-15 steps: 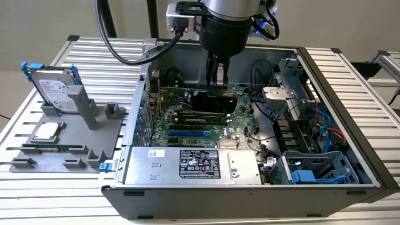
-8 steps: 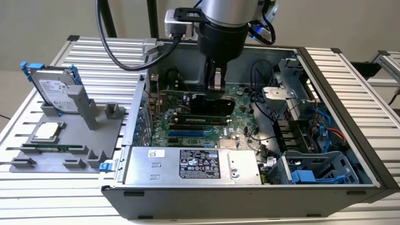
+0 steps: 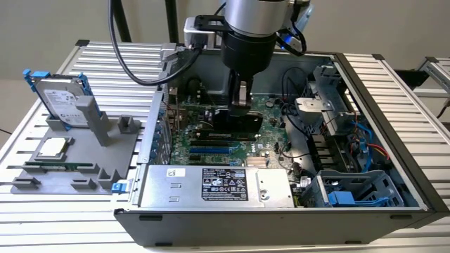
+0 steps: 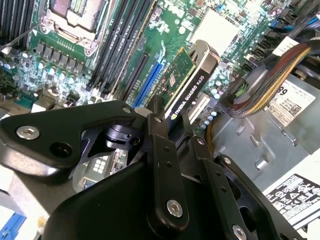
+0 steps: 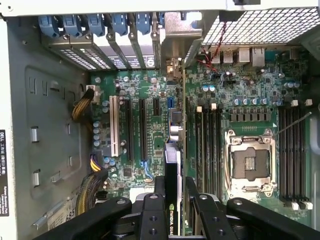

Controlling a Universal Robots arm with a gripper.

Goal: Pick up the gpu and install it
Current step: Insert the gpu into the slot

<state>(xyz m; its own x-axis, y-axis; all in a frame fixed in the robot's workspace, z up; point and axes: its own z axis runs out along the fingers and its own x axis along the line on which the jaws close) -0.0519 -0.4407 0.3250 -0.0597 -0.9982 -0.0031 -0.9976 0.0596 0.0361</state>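
An open computer case lies on its side on a slatted metal bench, its inside facing up. Nearest to an onlooker, along the front edge of the case, sits the silver power supply with a white label, and to the exterior view's right of it a grey drive cage with blue clips.

Beyond those lies the green motherboard. Above it the robot arm reaches straight down into the case. Its tool is pinching the gpu, the two black fingers pressed against the card's flat sides. The gpu stands on its long edge, held upright over the row of expansion slots in the middle of the motherboard. In the second wrist view the card's green circuit face and its black cooler edge both show, pointing away from the tool towards the board. Whether its lower edge has entered a slot cannot be told.

To the exterior view's left, outside the case, a grey holder rests on the bench. A silver hard drive in a blue frame stands upright in it, and a small square processor lies flat in front of that.
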